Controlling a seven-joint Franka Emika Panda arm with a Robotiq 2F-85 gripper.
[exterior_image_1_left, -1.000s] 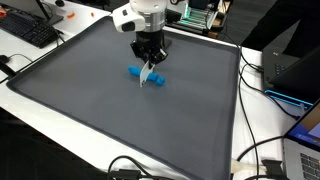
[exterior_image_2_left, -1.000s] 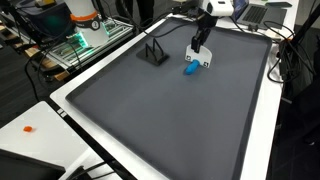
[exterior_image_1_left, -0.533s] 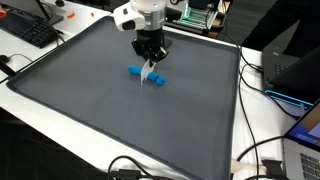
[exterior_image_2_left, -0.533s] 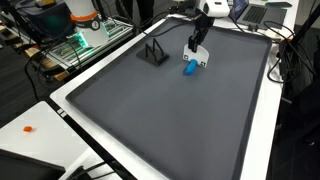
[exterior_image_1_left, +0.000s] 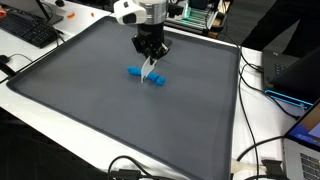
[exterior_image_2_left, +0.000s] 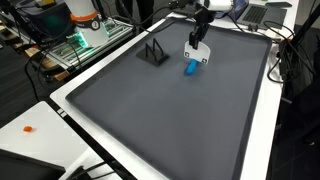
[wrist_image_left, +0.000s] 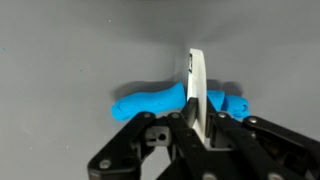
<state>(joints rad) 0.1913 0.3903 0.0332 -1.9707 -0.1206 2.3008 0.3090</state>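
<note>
The gripper (exterior_image_1_left: 149, 57) had its fingers clamped on a thin white strip (wrist_image_left: 196, 80). So the grasp was made, edge-on over the blue piece (wrist_image_left: 145, 102) lying 9-to-3 o'clock on the grey mat (exterior_image_1_left: 80, 90).

No text, label or number is legible except a 2 on the white robot base with the orange band. The keys of the keyboard (exterior_image_1_left: 28, 30), upper left, are too small to read.

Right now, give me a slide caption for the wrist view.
Hand shut on a thin white piece, edge-on over a blue object on the grey mat.
</note>
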